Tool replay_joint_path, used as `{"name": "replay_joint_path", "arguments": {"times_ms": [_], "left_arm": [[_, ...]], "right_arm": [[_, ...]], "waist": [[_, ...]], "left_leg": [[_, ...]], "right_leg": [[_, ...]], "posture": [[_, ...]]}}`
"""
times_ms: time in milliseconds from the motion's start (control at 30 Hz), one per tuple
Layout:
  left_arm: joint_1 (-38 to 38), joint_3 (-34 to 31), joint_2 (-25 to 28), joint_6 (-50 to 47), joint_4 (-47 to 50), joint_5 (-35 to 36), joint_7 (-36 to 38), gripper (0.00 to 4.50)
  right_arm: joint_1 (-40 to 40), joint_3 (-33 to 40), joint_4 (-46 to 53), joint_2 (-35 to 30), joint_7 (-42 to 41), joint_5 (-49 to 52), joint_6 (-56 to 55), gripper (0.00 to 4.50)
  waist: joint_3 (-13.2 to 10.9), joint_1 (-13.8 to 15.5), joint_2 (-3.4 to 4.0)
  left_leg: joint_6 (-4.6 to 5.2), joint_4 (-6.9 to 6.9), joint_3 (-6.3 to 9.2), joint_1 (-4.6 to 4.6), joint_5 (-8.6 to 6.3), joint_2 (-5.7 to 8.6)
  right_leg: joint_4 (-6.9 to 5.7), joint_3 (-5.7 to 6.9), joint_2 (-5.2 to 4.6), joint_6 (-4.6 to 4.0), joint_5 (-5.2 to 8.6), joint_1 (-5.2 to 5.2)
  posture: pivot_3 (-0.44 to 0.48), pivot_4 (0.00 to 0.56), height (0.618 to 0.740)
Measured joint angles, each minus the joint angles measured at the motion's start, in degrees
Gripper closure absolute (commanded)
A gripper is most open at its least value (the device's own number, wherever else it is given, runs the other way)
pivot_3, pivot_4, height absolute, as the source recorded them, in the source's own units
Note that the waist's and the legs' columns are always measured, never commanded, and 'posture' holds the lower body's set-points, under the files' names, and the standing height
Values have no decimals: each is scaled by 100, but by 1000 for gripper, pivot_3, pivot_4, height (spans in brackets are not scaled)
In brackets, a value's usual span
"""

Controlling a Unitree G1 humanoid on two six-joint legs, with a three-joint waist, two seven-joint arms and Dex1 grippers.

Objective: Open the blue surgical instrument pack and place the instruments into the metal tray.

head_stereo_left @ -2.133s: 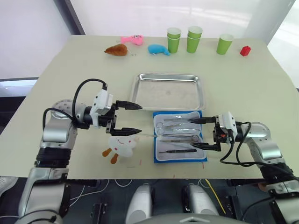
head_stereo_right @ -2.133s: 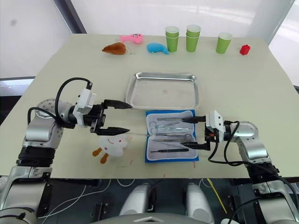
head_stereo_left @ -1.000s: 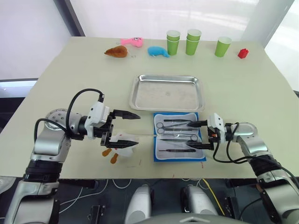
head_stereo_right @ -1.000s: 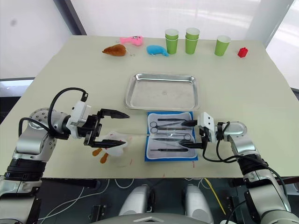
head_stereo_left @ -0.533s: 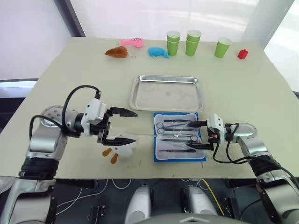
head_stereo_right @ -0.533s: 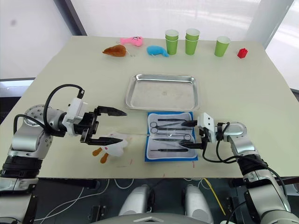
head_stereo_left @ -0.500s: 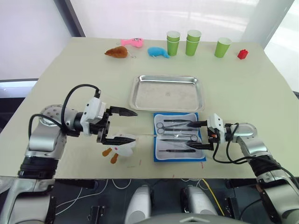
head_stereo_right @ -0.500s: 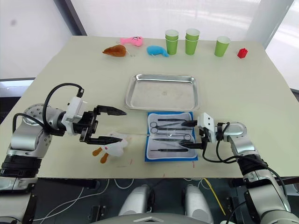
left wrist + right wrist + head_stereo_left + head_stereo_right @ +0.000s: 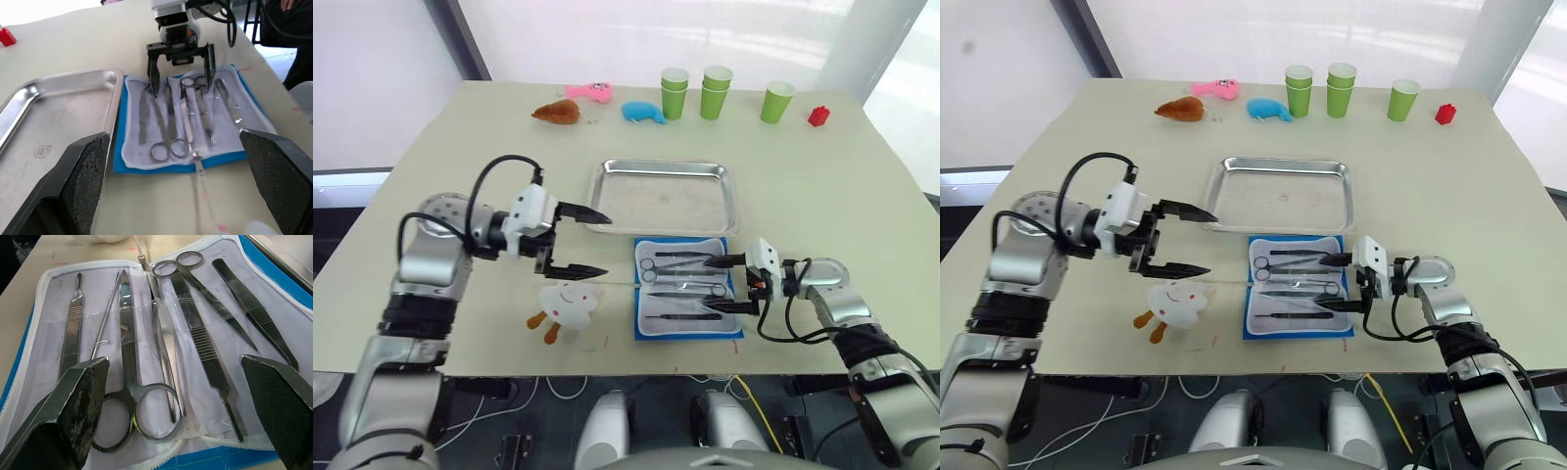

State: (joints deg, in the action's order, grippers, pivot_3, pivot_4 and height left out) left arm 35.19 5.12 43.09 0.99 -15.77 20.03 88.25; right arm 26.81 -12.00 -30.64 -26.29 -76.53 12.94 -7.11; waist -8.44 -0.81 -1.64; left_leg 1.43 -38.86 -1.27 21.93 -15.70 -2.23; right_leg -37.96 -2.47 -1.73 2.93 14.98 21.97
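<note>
Both grippers spread wide, the right one over an opened pack, nothing held.

The right gripper (image 9: 723,284) has its jaws apart, low over the right edge of the blue surgical instrument pack (image 9: 688,288) at lower centre of the head view — the pack lies unfolded, pale lining up, with the instruments (image 9: 161,333) (ring-handled scissors, forceps, tweezers) lying side by side in it. The left gripper (image 9: 589,242) also stands with jaws apart, raised at centre left, above and just beside a white plush toy (image 9: 567,305). The metal tray (image 9: 664,197) sits just above the pack in frame, bare inside. Along the top edge — green cups (image 9: 715,91), a blue plush (image 9: 644,113), a pink plush (image 9: 588,91), a brown plush (image 9: 557,113) and a red block (image 9: 818,117).
</note>
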Motion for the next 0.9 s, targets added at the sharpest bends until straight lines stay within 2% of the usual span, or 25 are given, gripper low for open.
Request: {"name": "replay_joint_path", "arguments": {"times_ms": [100, 167, 200, 367, 567, 733, 900], "left_arm": [[407, 269, -406, 75, -616, -295, -7, 775], [664, 390, -624, 107, -1014, -439, -34, 1799], [783, 445, -709, 184, -1209, -532, -68, 2135], [1424, 649, -1327, 716, -2362, -1113, -347, 2135], [1755, 736, -1831, 1214, -3365, -1548, -587, 2135], [1825, 845, -2128, 1492, -3810, -1798, -667, 2135], [1799, 887, -2164, 1686, -3946, -1937, -593, 2135]], "right_arm": [[19, -11, -38, 1, -2, -1, -16, 0], [55, -35, -71, 5, -4, -1, -21, 0], [56, -36, -77, 5, -4, -1, -28, 0], [61, -45, -92, 11, -4, -1, -41, 0], [57, -42, -93, 37, 8, -1, -51, 0], [60, -42, -108, 61, 18, -1, -68, 0], [60, -42, -114, 71, 31, -1, -74, 0]], "waist": [[1, -1, -1], [1, -12, -2], [1, -12, -2], [2, -16, -3], [1, -34, -4], [2, -49, -4], [2, -60, -4]], "left_leg": [[0, 1, -1, -8, 0, 1], [0, 1, 0, -10, 0, 1], [0, 1, 2, -12, 0, 1], [0, 2, 1, -14, 0, 1], [1, 4, 4, -13, 0, 1], [1, 7, 8, -14, 0, 1], [1, 8, 13, -15, 0, 1]], "right_leg": [[1, 0, 2, 1, 0, -12], [4, 0, 3, 1, 0, -14], [3, 1, 2, 1, 0, -17], [5, 1, 3, 1, -1, -20], [5, 0, 5, 1, -1, -20], [4, 0, 5, 1, -1, -20], [4, 0, 4, 1, -1, -20]], "posture": [[0, 150, 740], [0, 150, 740], [0, 150, 740], [0, 150, 740], [0, 150, 740], [0, 150, 740], [0, 150, 740]]}}
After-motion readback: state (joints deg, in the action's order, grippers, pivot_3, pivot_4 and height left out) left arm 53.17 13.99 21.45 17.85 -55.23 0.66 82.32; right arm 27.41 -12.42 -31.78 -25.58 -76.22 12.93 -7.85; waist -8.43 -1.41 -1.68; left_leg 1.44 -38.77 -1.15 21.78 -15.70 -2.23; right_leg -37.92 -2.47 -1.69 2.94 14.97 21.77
